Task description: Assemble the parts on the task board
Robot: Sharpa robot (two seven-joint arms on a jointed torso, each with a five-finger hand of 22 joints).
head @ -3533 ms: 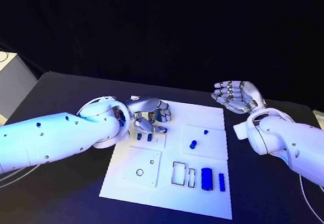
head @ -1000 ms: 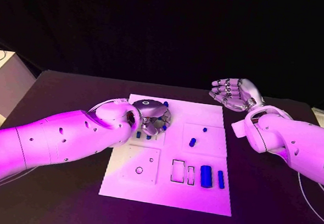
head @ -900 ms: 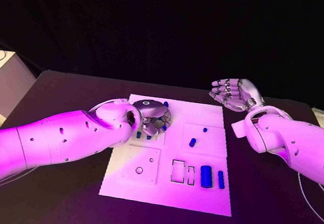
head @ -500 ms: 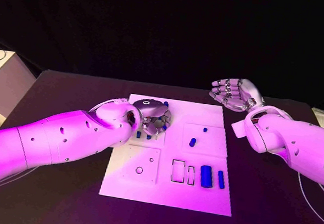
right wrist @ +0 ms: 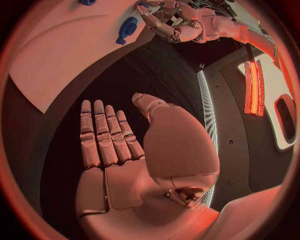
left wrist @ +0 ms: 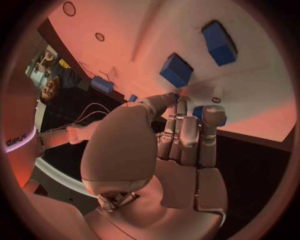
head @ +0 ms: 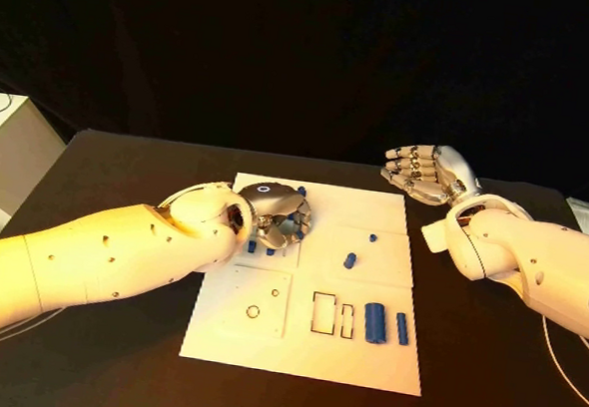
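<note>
Task board: the white plate lies flat at the centre of the black table, with small blue parts resting on it and in its recesses. This layout keeps every part within reach of both arms.

Left hand: positioned over the far left section of the board, fingers curled downward and drawn together above a cluster of blue parts. In the left wrist view the fingertips point at the board surface close to two blue blocks and a third blue piece just beside the fingers. Whether a part is pinched cannot be determined; the fingers hide the contact zone. The posture suggests a pick or seating action at this section.

Right hand: raised beyond the far right corner of the board, off the plate, fingers loosely spread and holding nothing. Judged as parked clear to leave the left arm unobstructed.
</note>
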